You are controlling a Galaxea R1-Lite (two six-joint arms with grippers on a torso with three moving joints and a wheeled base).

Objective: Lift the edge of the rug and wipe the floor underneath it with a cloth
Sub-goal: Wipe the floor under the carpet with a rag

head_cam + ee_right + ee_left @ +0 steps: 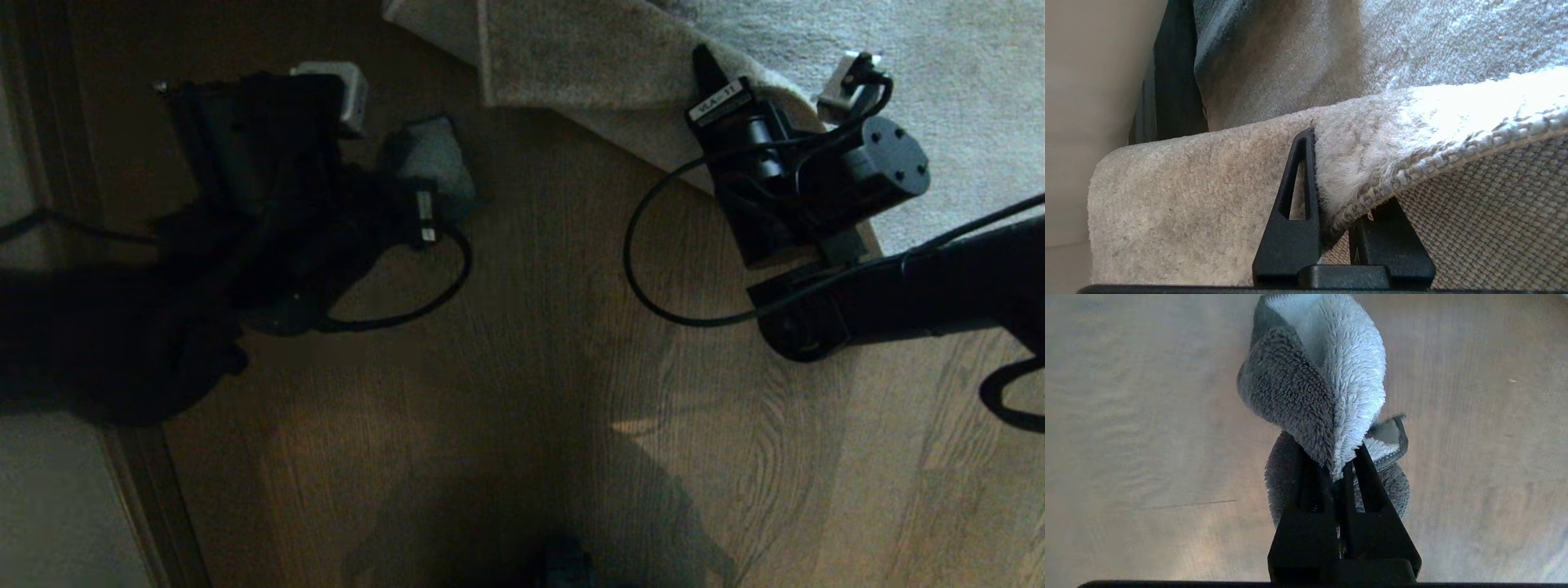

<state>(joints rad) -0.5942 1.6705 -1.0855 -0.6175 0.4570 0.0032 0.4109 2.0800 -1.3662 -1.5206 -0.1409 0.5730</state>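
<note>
While the right gripper (1333, 179) clamps its jaws on the rug edge (1372, 179), one finger on the plush pile and the other under the woven backing, the grey-beige border stands folded up off the floor (522, 367) at the top of the head view. The left gripper (1340, 465), jaws pinched together on the light-grey terry cloth (1323, 384), hangs over the dark wooden planks to the left of the lifted corner, the bunched cloth (433, 159) drooping beyond its fingertips
</note>
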